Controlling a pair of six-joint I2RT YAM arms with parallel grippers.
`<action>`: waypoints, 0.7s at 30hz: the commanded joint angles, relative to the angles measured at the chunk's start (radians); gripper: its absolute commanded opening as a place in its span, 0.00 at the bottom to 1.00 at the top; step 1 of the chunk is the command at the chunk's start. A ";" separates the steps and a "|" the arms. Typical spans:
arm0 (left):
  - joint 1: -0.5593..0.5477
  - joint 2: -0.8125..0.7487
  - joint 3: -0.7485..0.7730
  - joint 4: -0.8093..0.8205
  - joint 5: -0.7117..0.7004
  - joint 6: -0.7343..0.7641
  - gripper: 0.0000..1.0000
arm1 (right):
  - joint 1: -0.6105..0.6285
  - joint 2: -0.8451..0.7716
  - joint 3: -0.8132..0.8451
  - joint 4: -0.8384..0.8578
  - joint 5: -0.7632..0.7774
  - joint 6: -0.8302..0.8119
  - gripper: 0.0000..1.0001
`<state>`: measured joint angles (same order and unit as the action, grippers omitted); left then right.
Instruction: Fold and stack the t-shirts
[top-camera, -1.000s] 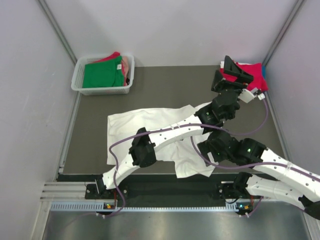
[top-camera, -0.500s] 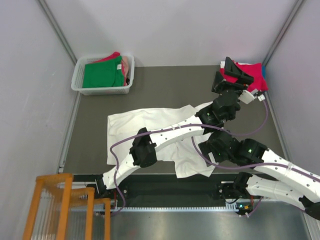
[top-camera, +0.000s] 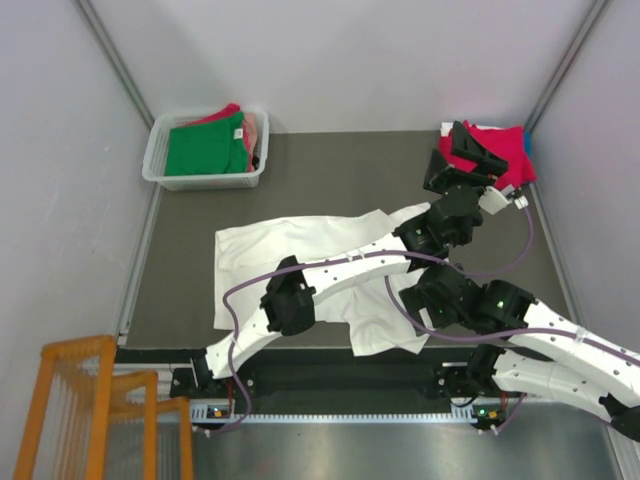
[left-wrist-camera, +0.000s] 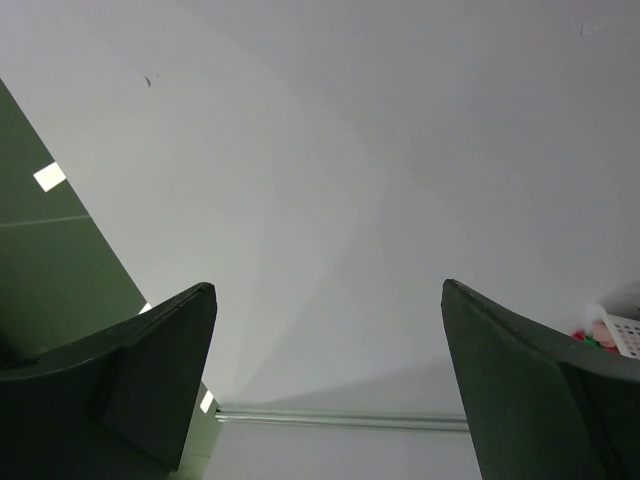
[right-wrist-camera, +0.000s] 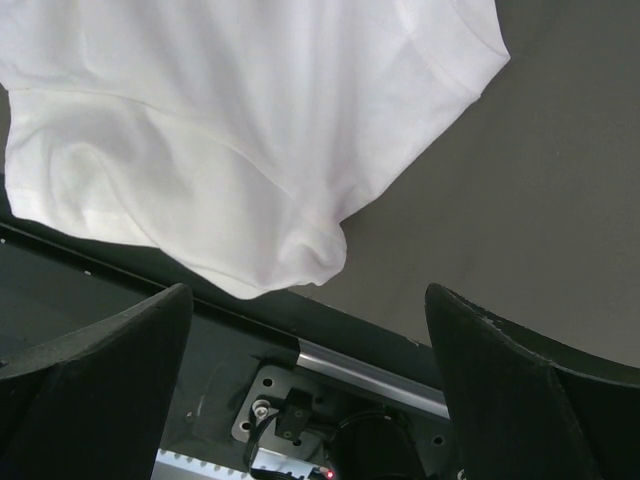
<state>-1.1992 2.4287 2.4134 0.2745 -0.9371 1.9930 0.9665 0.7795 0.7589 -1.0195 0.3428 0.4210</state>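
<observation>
Since half a second ago the orange rack (top-camera: 70, 400) has slid further out, near-left of the white shirt (top-camera: 290, 250), and the left pincer (top-camera: 478, 150) has edged a little towards the red pile. The cloth lies as it did.

The left pincer's jaws stand wide with nothing between them. It is raised beyond the white shirt's far right corner, well above the folded red shirts (top-camera: 512, 145). Its own camera faces bare wall, so it looks lifted clear of that pile, not reaching for it. The right pincer (right-wrist-camera: 305, 380) is also wide and empty. It hangs over the white shirt's near right corner, where the hem bunches at the table (top-camera: 330, 175) edge, which seems a fair place to take hold for a fold. The white shirt itself is spread but rumpled, not yet folded. Beyond its far left corner a green shirt (top-camera: 205, 150) waits in the basket (top-camera: 205, 183), with red cloth under it.

The left arm crosses the white shirt and hides its middle. From above, the right pincer is partly crossed by a purple cable. How many shirts are in the red pile or the basket cannot be told. The rack is cut off by the frame.
</observation>
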 joint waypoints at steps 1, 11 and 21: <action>-0.088 0.119 -0.065 -0.009 -0.008 0.242 0.98 | -0.002 -0.043 0.092 0.360 0.025 0.041 0.99; -0.086 0.118 -0.073 -0.034 -0.028 0.222 0.97 | -0.002 -0.052 0.074 0.360 0.018 0.039 1.00; -0.086 0.115 -0.077 -0.038 -0.045 0.210 0.97 | -0.003 -0.068 0.057 0.354 0.016 0.039 1.00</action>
<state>-1.2041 2.4344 2.3978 0.2436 -0.9646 1.9930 0.9665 0.7620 0.7277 -1.0145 0.3420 0.4278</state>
